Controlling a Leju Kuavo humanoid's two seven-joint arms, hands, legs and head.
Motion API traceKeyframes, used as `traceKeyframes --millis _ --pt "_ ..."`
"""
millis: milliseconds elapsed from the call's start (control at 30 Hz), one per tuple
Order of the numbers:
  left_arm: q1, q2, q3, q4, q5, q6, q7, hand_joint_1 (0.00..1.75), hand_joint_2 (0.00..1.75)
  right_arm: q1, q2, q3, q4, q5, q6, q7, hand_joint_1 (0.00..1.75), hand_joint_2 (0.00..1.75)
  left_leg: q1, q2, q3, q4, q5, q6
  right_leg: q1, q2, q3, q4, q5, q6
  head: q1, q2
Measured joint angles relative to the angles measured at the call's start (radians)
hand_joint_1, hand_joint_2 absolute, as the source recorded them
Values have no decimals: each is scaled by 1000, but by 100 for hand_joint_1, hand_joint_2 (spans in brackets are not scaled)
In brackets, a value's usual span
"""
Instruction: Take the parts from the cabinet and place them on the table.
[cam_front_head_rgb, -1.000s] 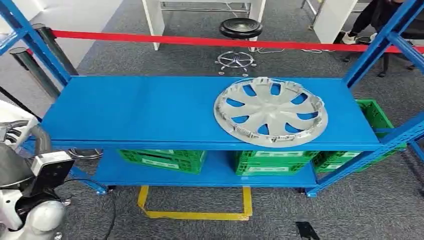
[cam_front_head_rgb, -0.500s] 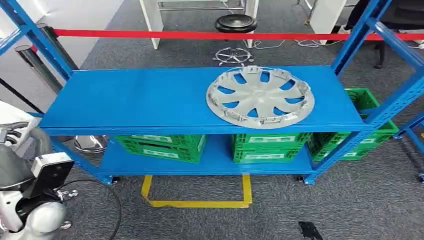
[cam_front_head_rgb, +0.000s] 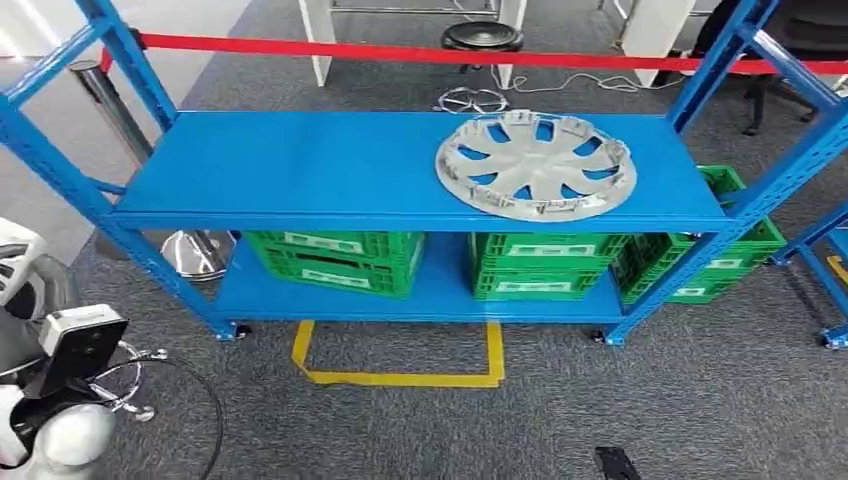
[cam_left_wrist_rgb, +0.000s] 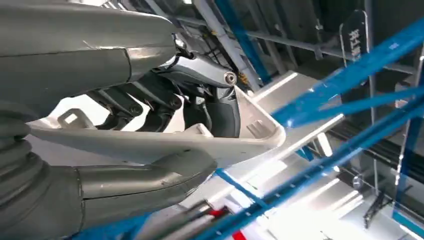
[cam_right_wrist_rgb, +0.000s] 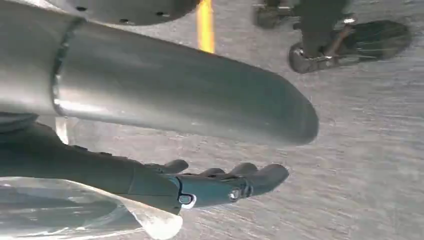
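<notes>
A silver wheel cover (cam_front_head_rgb: 535, 165) lies flat on the right half of the blue rack's top shelf (cam_front_head_rgb: 300, 170). My left hand (cam_front_head_rgb: 18, 268) is at the lower left, well short of the rack. In the left wrist view this hand (cam_left_wrist_rgb: 195, 95) grips a pale grey plastic part (cam_left_wrist_rgb: 150, 140) between the thumb and the dark fingers. My right hand (cam_right_wrist_rgb: 215, 185) hangs over the grey carpet with its fingers stretched out and nothing between them and the thumb. A pale glossy shape sits beside it; I cannot tell what it is.
Green crates (cam_front_head_rgb: 335, 258) (cam_front_head_rgb: 545, 265) (cam_front_head_rgb: 720, 255) stand on the lower shelf. Red barrier tape (cam_front_head_rgb: 400, 50) runs behind the rack, with a black stool (cam_front_head_rgb: 483, 38) beyond. A stanchion base (cam_front_head_rgb: 195, 255) sits by the rack's left leg. Yellow floor tape (cam_front_head_rgb: 400, 378) marks the carpet in front.
The whole picture has shifted, so the camera moved: the rack now sits higher and looks farther off. My left arm sits lower in the picture. The wheel cover stays on the shelf.
</notes>
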Motion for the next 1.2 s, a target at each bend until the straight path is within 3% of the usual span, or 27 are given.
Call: traceKeyframes --millis 33,67,100,133,200,233,267,300,400,433,500,567,600,633,667,733,767,800,900,933,967,1000,1033,1067,1100,1133,1200 --pt "2 0 8 0 1 0 -5 175 175 0 0 0 0 0 -1 0 0 0 -1 0 -16 1 14 1 0 0 -12 76 -54 2 0 0" --pt "2 -2 15 0 3 0 -8 175 175 0 0 -1 0 0 -1 0 0 0 -3 0 -37 2 29 2 0 0 -21 153 -82 4 0 0" --pt "3 -3 18 0 5 0 -9 175 175 0 -1 -2 0 0 -2 0 0 0 -5 0 -56 4 43 1 0 0 -17 197 -68 4 0 0" --pt "4 -6 22 0 7 0 -13 175 175 0 -2 -2 0 0 -3 0 0 0 -6 0 -74 5 56 0 0 0 6 199 -29 3 0 0" --pt "6 -9 37 0 11 0 -23 175 175 -1 -5 -5 0 -1 -7 0 0 0 -7 0 -103 10 78 -5 2 1 97 107 41 -5 0 0" --pt "6 -11 42 0 17 0 -28 175 175 -2 -8 -7 0 -1 -9 -2 0 0 -7 -1 -114 14 89 -8 3 2 170 14 34 -12 0 0" --pt "7 -15 46 -2 20 0 -29 175 175 -2 -9 -8 -2 -2 -10 -3 0 0 -13 -1 -121 19 95 -13 8 2 262 -95 3 -16 1 0" --pt "7 -16 51 -5 21 0 -31 175 175 -3 -10 -9 -2 -3 -11 -6 0 0 -13 1 -126 22 105 -18 7 3 300 -173 -27 -18 0 0" --pt "8 -19 64 -6 27 0 -38 175 175 6 -10 -14 -2 -6 -15 -11 0 0 -10 2 -138 17 139 -35 11 3 270 -173 -17 -35 0 0" --pt "11 -20 69 -7 28 0 -40 175 175 9 -10 -16 -1 -7 -17 -11 0 0 -6 -1 -143 21 123 -40 4 -7 262 -176 -5 -43 2 0" --pt "12 -21 75 -7 28 0 -42 175 175 18 -13 -19 -1 -8 -22 -11 0 0 -2 -2 -165 121 -15 -51 6 -10 239 -174 17 -61 -5 0" --pt "14 -23 81 -7 28 0 -43 175 175 18 -14 -21 -2 -8 -24 -13 0 0 2 -1 -187 274 -106 -59 8 -11 219 -167 39 -62 -5 0" --pt "14 -24 85 -7 28 0 -43 175 175 18 -14 -22 -1 -8 -24 -14 0 0 3 -1 -187 323 -106 -60 9 -11 201 -159 49 -62 -5 0" --pt "14 -24 88 -7 29 0 -43 175 175 19 -14 -22 -1 -8 -24 -13 0 0 3 -1 -173 334 -75 -61 9 -12 178 -150 58 -60 -6 0" --pt "14 -26 90 -7 29 0 -43 175 175 21 -14 -23 -1 -8 -24 -13 0 0 3 -2 -137 302 -35 -59 9 -12 157 -138 65 -58 -6 0" --pt "13 -27 90 -7 31 0 -43 175 175 20 -14 -23 -1 -8 -24 -15 0 0 2 -2 -24 145 0 -48 9 -11 125 -119 75 -52 -6 0" --pt "13 -27 90 -7 31 0 -43 175 175 20 -14 -24 -2 -8 -24 -19 0 0 0 -3 22 65 -36 -41 11 -11 113 -114 81 -48 -6 0" --pt "13 -28 91 -8 31 0 -42 175 175 20 -14 -24 -2 -8 -24 -20 0 0 -3 -3 48 13 -47 -36 15 -10 106 -110 89 -42 -3 0" --pt "14 -29 91 -8 27 0 -37 175 175 23 -14 -25 -1 -10 -25 -23 0 0 -9 -3 30 13 -30 -21 9 -10 96 -116 116 -20 -5 0" --pt "14 -31 91 -8 26 0 -35 175 175 26 -15 -26 -1 -11 -26 -24 0 0 1 2 22 1 -15 -11 7 -8 88 -110 104 -15 -4 0" --pt "12 -32 91 -8 25 0 -34 175 175 27 -16 -27 -1 -11 -27 -27 0 0 -1 4 14 1 -7 -9 7 -4 82 -99 77 -11 -3 0" --pt "13 -33 91 -8 25 0 -31 175 175 28 -16 -28 -1 -12 -28 -27 0 0 0 4 -3 1 5 2 7 0 55 -31 -3 -7 0 0" --pt "15 -33 91 -8 25 0 -26 175 175 28 -16 -29 -1 -13 -28 -29 0 0 -1 4 -17 2 16 4 5 0 37 47 -60 -4 2 0" --pt "15 -33 91 -8 25 0 -25 175 175 28 -16 -32 -1 -13 -28 -29 0 0 -3 4 -32 3 28 5 5 0 20 126 -99 0 -1 0" --pt "16 -33 91 -8 25 0 -25 175 175 28 -16 -34 -1 -13 -28 -29 0 0 -3 4 -47 5 38 4 5 0 13 179 -107 3 2 0" --pt "17 -33 91 -8 25 0 -25 175 175 28 -17 -35 -1 -13 -28 -29 0 0 -3 4 -62 7 48 2 5 0 24 194 -84 3 1 0" --pt "17 -33 91 -8 25 0 -25 175 175 28 -18 -36 -1 -13 -29 -29 0 0 -3 4 -91 13 67 -3 4 0 94 117 -2 2 2 0"
